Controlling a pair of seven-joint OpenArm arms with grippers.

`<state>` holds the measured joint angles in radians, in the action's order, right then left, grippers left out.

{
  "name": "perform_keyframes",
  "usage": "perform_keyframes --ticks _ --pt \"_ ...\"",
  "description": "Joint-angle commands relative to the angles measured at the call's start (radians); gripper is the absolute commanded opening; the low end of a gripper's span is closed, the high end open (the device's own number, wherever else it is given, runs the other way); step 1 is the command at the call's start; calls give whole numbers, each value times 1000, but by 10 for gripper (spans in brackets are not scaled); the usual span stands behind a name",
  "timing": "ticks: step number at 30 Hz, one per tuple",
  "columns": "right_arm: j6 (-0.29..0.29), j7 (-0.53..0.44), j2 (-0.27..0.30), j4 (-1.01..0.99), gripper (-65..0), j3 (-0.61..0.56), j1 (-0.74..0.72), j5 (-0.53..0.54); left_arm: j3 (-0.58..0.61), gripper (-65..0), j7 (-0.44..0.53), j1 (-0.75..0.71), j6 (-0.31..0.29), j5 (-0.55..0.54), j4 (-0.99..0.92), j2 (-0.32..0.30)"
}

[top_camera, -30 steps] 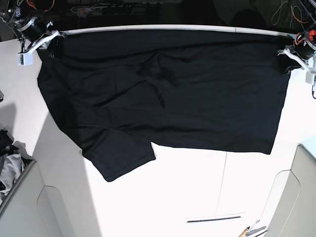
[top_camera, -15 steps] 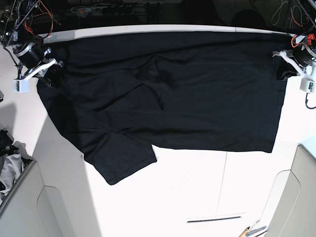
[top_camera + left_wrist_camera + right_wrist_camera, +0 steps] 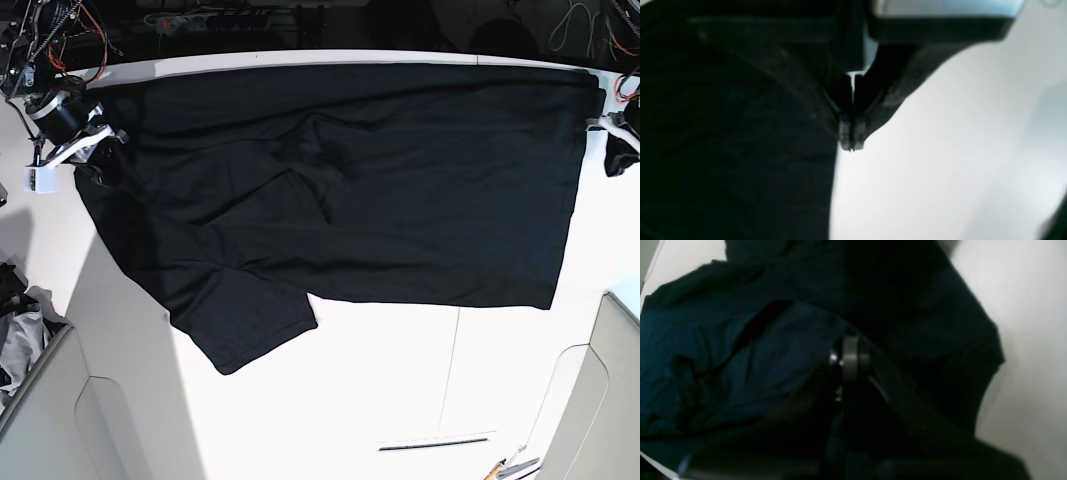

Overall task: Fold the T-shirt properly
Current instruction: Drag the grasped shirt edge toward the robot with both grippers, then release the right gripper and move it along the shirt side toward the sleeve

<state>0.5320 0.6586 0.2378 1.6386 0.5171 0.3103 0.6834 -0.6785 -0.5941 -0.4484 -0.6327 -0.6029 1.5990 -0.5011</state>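
The black T-shirt [image 3: 350,180] lies spread flat over the white table [image 3: 400,380], with one sleeve [image 3: 250,325] pointing toward the front left. My right gripper [image 3: 88,152] sits at the shirt's left edge; in the right wrist view its dark fingers [image 3: 846,360] are shut and empty above the dark fabric [image 3: 740,350]. My left gripper [image 3: 615,150] is off the shirt's right edge. In the left wrist view it [image 3: 851,141] is shut, its tips over bare table beside the shirt's edge [image 3: 740,150], with no cloth showing between them.
A small grey-white-and-black cloth pile [image 3: 18,335] lies at the left edge. Grey bins stand at the front left [image 3: 50,420] and front right [image 3: 615,380]. Cables and a power strip [image 3: 210,18] run along the back. Small tools [image 3: 512,466] lie at the front.
My left gripper moved right, off the shirt's right edge. My right gripper moved down the shirt's left side. The shirt's body has hardly shifted.
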Motion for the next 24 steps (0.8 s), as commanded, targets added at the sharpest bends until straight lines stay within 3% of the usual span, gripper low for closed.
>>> perform_keyframes --ticks 1,9,17,21,24 --pt "7 -26 14 32 -650 7 -5 20 -22 -650 19 2 0 -14 17 -20" --pt "7 -30 14 132 -650 7 -39 -4 -49 -650 18 2 0 -68 17 -20" --pt "4 -34 14 132 -650 7 -169 -178 -49 -650 19 2 -7 -77 17 -20" --pt "-23 -50 14 132 -647 7 -221 -269 -49 -650 19 2 -7 -94 17 -20" --pt "-31 -90 14 130 -478 7 -238 -335 -49 -650 19 2 -8 -94 17 -20"
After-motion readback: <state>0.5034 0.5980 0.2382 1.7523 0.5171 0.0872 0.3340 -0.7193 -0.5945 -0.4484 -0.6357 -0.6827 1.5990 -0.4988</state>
